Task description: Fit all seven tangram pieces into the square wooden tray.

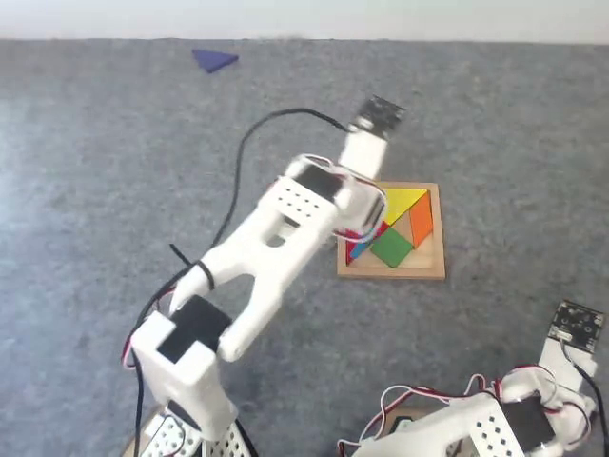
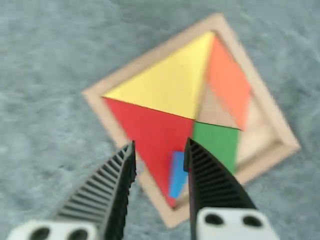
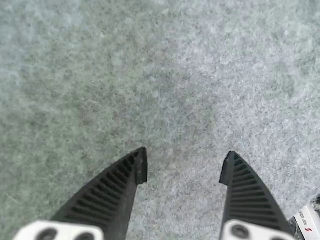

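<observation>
Square wooden tray (image 1: pixel 390 273) sits mid-desk, right of centre, with five pieces in it: one yellow triangle (image 2: pixel 170 82), one red triangle (image 2: pixel 150 130), one orange parallelogram (image 2: pixel 227 80), one green square (image 2: pixel 217 142), one small blue piece (image 2: pixel 176 172). A sixth, a dark blue triangle (image 1: pixel 214 60), lies well apart near the far edge of the grey desk (image 1: pixel 95 190). Left pincer (image 2: pixel 160 145) hovers over the tray, jaws apart. Right pincer (image 3: pixel 186 152) gapes wide above bare desk.
</observation>
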